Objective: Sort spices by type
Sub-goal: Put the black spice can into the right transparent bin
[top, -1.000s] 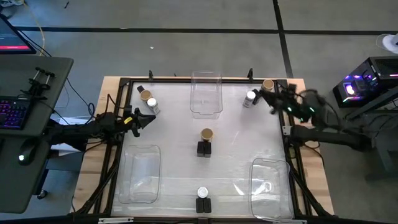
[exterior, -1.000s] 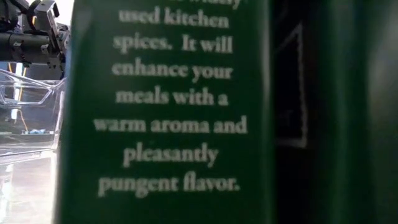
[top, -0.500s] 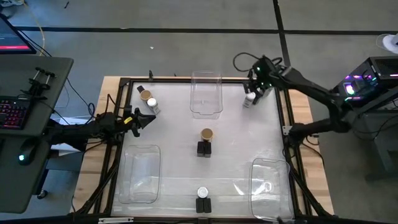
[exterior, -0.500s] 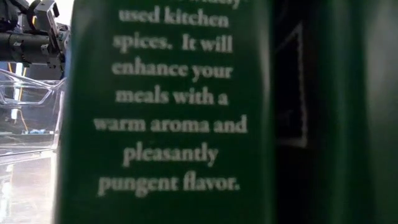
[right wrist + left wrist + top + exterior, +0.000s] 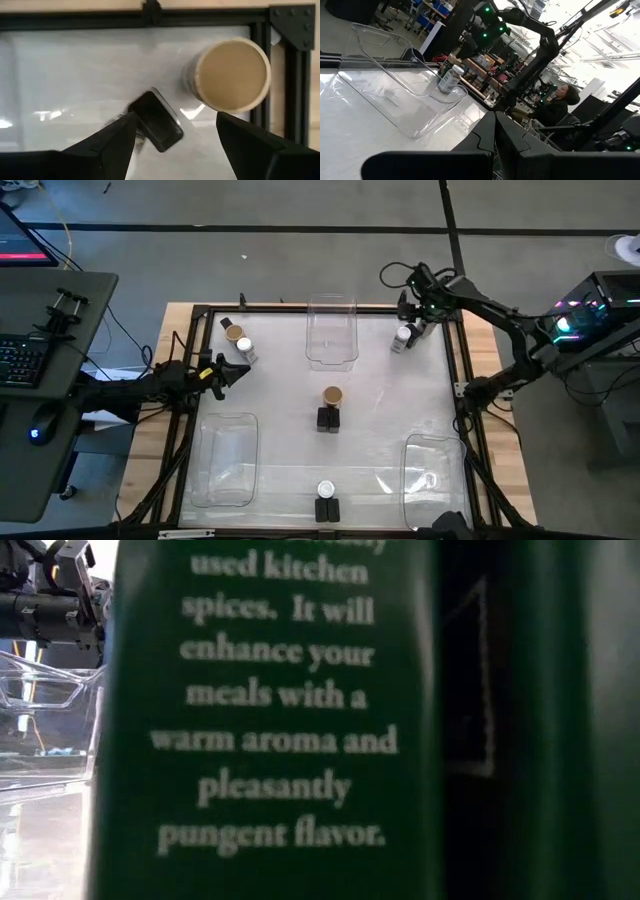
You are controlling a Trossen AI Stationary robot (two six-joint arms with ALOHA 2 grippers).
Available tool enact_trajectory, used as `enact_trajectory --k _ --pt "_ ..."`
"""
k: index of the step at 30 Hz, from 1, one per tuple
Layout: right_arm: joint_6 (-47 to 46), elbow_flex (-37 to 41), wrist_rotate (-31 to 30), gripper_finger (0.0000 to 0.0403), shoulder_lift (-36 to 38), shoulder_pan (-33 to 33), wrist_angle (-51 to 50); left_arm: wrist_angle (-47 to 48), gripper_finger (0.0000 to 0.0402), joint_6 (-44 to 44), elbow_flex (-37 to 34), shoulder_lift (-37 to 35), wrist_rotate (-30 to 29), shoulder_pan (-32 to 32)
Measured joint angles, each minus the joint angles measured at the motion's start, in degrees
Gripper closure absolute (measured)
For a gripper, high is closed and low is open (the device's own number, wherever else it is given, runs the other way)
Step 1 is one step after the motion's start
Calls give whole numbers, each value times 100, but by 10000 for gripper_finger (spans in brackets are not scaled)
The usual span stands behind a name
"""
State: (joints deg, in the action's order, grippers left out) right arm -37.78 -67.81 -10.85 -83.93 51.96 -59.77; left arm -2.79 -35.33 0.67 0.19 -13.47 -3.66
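My right end effector point(image 5: 418, 313) hangs over the tabletop's point(image 5: 380, 420) far right corner, fingers spread, gripping nothing. Its wrist view shows a tan-lidded jar point(image 5: 231, 75) just beyond them and a small black box point(image 5: 156, 120) between them. The arm hides that jar from above. A green carton point(image 5: 270, 720) blocks the low view. My left end effector point(image 5: 238, 372) waits clenched at the left edge.

The bench point(image 5: 380, 415) is surfaced in white and framed in black, with pale wood at its edges. A tan lid point(image 5: 232, 75) is seen on one jar, a white lid point(image 5: 325, 489) on another, beside a black box point(image 5: 327, 510). White lettering is printed on a dark green box point(image 5: 270, 720).
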Motion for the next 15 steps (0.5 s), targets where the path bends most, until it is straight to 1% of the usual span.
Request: enact_trajectory --k 3,9,11,15 --pt "-77 0 -20 132 -3 6 -40 -2 401 0 2 1 0 -1" --pt "57 0 -160 133 -8 -160 -245 -2 402 0 0 1 0 -1" --pt "73 0 -274 133 -61 -233 -277 -2 401 0 2 0 0 -2" --pt "158 0 -245 133 -272 -316 -322 -2 401 0 0 2 0 0"
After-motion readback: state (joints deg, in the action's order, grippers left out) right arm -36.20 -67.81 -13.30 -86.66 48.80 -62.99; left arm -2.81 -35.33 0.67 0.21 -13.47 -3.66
